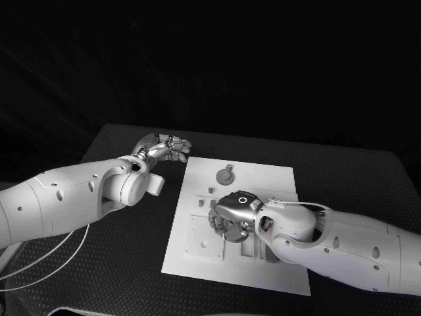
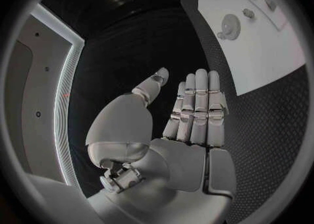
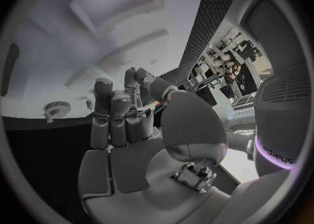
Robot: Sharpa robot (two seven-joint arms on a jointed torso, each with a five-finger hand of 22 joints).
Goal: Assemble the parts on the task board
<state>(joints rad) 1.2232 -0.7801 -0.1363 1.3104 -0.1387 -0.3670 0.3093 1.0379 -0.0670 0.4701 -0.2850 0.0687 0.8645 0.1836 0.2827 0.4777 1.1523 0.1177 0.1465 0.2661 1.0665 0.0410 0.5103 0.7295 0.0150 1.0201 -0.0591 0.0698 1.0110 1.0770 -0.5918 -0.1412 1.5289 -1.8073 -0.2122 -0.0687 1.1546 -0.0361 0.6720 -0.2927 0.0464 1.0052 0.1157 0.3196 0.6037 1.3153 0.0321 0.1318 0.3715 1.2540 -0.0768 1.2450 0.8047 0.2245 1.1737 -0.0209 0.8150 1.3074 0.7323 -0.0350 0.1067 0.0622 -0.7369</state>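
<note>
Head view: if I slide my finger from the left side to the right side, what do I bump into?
Left arm → left hand → round grey part on the task board → right arm.

A black desk [image 1: 352, 171] with a finely textured top is carrying the scene. The white task board [image 1: 263, 174] is lying flat on it near the middle, its long sides running from near to far.

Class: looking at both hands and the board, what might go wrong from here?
1. The right hand hangs low over the board; it may knock the small parts under it.
2. It hides those parts from the head view, so a misplacement might go unseen.
3. The left hand is off the board, not steadying it.
</note>
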